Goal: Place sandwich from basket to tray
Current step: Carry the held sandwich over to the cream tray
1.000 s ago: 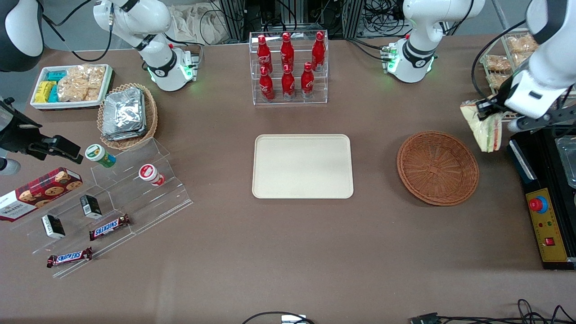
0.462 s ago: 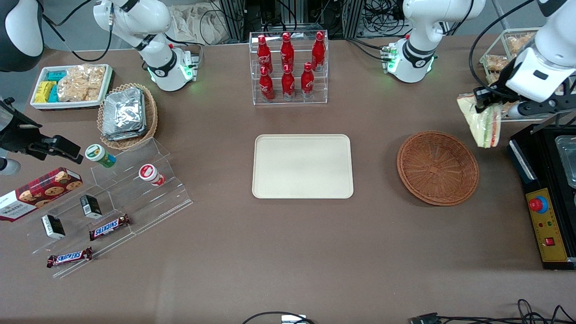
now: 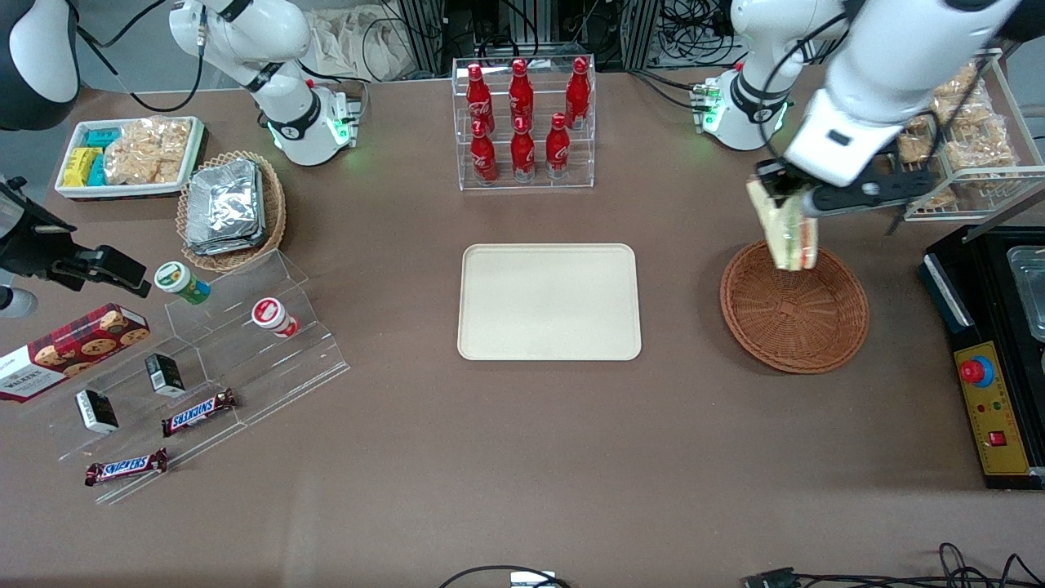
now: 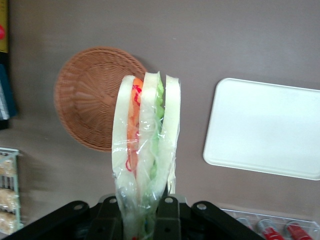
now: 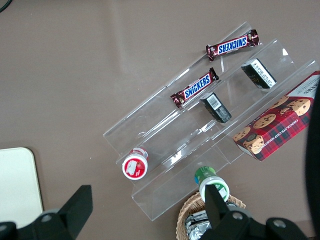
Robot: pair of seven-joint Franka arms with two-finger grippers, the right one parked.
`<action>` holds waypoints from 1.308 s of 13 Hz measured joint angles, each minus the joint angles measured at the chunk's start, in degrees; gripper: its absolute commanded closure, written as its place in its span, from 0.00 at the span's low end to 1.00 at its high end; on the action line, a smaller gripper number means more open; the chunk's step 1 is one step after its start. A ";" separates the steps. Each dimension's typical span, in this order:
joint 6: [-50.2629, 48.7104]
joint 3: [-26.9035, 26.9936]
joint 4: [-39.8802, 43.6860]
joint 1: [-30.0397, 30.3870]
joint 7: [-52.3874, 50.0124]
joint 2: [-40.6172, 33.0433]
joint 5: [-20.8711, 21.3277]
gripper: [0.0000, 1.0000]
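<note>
Covering the whole scene is a big brown table (image 3: 522, 457), and on it sit a cookie box (image 3: 61, 349) reading "Walkers", two bars (image 3: 198, 412) reading "Snickers", and red bottles (image 3: 522, 114) with white curly writing in a clear rack. The cream tray (image 3: 549, 301) lies flat in the middle with nothing on it, and the round brown basket (image 3: 793, 305) sits beside it toward the working arm's end of the table. The gripper (image 3: 785, 193) hangs above the basket's rim, farther from the front camera, clamped tight on the sandwich (image 3: 788, 235), which has white bread with green and red-pink layers in clear wrap and points down in the air.
</note>
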 measured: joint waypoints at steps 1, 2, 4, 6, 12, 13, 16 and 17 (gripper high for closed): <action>0.03 -2.73 1.51 -0.03 -2.70 2.36 -0.03 0.77; 0.08 -5.15 3.04 -0.11 -4.37 4.99 -0.06 0.77; 0.54 -10.51 5.65 -0.18 -5.97 10.87 0.17 0.74; 3.12 -13.97 5.80 -0.38 -6.62 15.16 0.80 0.75; 29.38 -16.95 -15.14 -1.45 -7.00 19.44 2.64 0.77; 32.49 -16.92 -17.70 -1.41 -7.09 20.83 4.29 0.77; 35.96 -16.83 -19.07 -1.30 -10.98 26.32 11.90 0.78; 36.69 -16.82 -19.05 -1.30 -11.95 27.81 13.74 0.79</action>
